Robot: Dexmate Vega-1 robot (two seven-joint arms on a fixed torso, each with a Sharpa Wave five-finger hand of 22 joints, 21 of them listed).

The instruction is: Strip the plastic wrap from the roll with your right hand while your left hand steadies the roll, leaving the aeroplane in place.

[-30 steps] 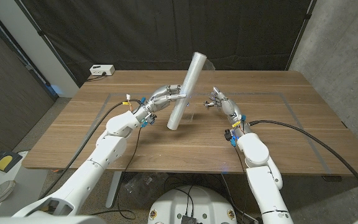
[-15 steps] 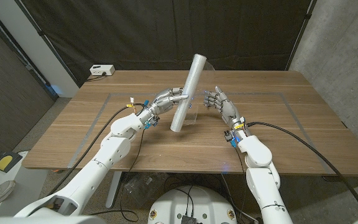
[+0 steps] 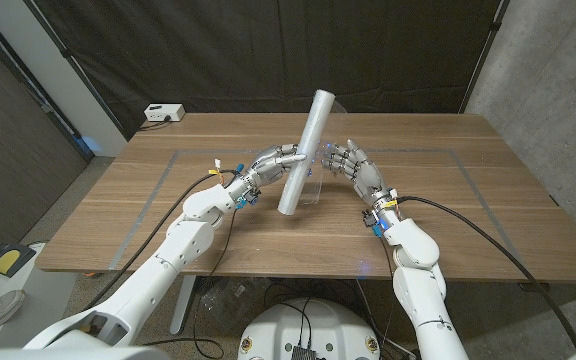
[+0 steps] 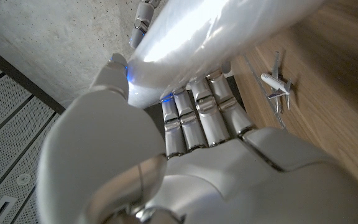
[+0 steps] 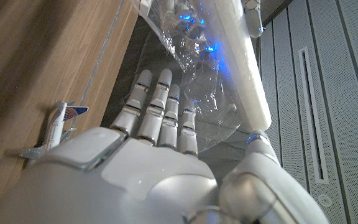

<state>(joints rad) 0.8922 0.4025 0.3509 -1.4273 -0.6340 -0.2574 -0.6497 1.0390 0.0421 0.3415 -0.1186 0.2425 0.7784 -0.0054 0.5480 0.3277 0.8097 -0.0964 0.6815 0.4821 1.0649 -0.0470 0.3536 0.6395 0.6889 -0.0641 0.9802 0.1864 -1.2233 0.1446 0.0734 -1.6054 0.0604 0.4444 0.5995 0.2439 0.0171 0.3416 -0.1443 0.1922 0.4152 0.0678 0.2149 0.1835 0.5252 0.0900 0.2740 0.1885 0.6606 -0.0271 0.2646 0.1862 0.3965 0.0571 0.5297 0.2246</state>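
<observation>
The left hand (image 3: 271, 163) holds the roll (image 3: 304, 150) up off the table (image 3: 438, 200), and the roll leans to one side. Its fingers (image 4: 199, 118) wrap around the white tube. A loose sheet of plastic wrap (image 5: 197, 93) hangs from the roll. The right hand (image 3: 349, 162) is just beside the roll with its fingers (image 5: 160, 115) spread apart, reaching toward the wrap. I cannot tell if they touch it. A little toy aeroplane (image 4: 275, 84) lies on the table, near the roll.
</observation>
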